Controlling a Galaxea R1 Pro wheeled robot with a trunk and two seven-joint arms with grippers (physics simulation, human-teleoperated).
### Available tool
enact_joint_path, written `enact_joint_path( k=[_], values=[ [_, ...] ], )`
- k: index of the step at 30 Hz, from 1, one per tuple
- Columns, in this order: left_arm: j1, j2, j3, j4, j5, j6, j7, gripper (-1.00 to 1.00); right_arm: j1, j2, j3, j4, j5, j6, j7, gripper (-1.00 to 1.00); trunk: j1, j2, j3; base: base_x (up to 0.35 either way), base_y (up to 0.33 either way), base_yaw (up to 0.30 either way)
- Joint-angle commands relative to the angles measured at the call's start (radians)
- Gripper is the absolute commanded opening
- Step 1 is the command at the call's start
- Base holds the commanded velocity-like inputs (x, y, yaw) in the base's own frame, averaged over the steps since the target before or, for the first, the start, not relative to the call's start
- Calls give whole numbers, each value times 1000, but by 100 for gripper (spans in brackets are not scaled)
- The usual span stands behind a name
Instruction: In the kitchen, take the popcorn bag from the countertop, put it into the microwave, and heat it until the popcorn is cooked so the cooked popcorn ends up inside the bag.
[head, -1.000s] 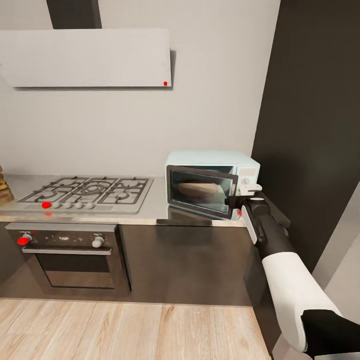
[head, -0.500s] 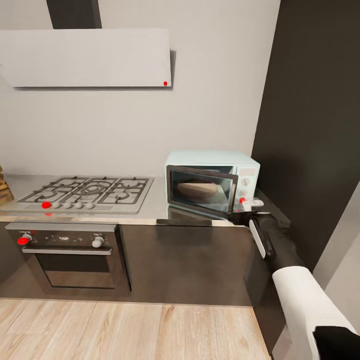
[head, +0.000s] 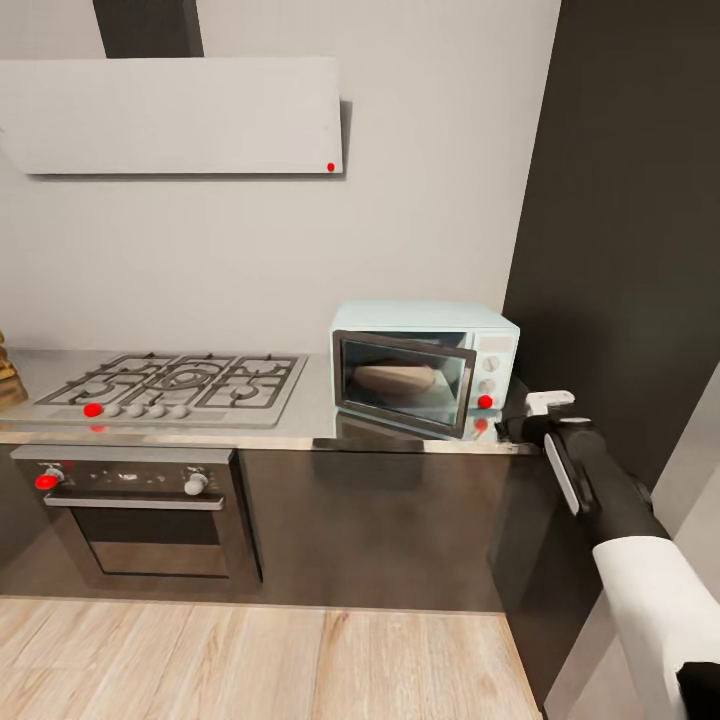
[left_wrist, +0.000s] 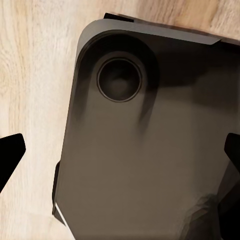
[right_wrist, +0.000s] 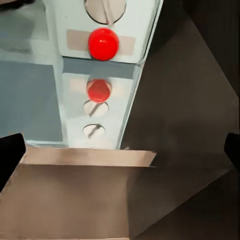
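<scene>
We saw the popcorn bag already inside the microwave at centre frame, door nearly shut. Our right pincer hung open and empty beside it; its red button seemingly awaited pressing.

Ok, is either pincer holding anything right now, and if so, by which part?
Nothing is held. The right pincer hangs open beside the microwave, facing its red button, fingers apart with nothing between. The left pincer's fingers are spread over the robot's dark base.
</scene>
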Motion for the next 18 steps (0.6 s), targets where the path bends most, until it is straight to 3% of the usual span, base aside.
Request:
enact_joint_path(
  k=[1,7,18],
  values=[
    [0,0,1,0,5,-2,0,100,-1,1,-2,-9,10,5,9,100,0,-1,-1,0,0,0],
    [0,0,0,1,4,-1,-2,100,-1,8,-2,-46,8,-1,8,100,0,-1,-1,50,0,0],
    [0,1,-1,1,4,-2,-6,100,-1,6,-3,-57,7,-10,5,100,0,-1,-1,235,0,0]
  ],
)
